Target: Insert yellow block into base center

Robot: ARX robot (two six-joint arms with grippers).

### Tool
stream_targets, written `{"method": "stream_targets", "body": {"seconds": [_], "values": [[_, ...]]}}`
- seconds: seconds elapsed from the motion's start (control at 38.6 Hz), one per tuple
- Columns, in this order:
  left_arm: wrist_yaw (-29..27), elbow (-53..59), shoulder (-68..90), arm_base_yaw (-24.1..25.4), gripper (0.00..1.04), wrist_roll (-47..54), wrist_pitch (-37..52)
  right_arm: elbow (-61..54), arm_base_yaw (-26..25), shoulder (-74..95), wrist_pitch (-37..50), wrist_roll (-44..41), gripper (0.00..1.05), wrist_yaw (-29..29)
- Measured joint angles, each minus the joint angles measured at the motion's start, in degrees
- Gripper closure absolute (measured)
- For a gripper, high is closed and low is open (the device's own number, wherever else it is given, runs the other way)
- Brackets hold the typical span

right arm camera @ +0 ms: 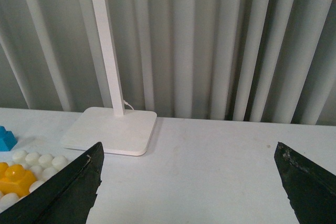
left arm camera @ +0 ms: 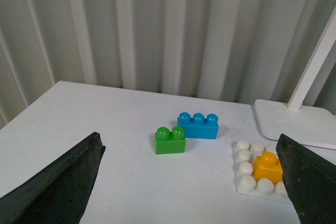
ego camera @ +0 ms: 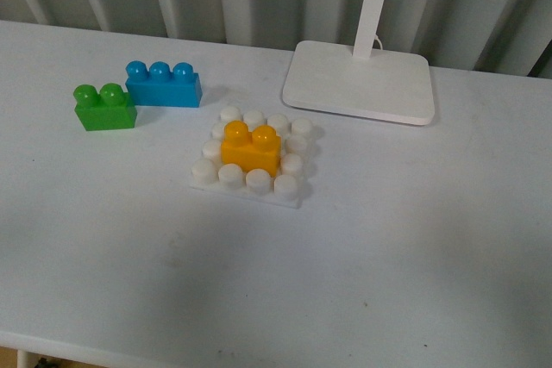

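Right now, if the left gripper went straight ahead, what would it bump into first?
Probably the green block, which sits nearest the middle between the open left gripper fingers; depth is unclear, so it might meet the table first.

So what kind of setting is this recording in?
Probably an indoor lab or test bench: a plain white table holding only toy bricks and a studded base, a white desk lamp foot, and a pleated grey curtain backdrop.

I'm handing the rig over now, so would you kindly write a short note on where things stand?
Left gripper: open, empty, raised off the table.
Right gripper: open, empty, raised too.
Yellow block: upright on the middle studs of the base, white studs ringing it.
Done: insertion appears finished.
Left: probably nothing; perhaps confirm it is fully seated.
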State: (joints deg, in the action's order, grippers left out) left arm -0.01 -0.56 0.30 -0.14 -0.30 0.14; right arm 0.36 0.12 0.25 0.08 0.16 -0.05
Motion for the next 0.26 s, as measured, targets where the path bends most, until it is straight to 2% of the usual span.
{"method": "stream_targets", "body": {"seconds": [0.26], "values": [[0.0, 0.0, 0.0, 0.0, 0.06, 0.0, 0.0, 0.0, 0.0, 0.0, 0.0, 0.0, 0.09, 0.0]]}}
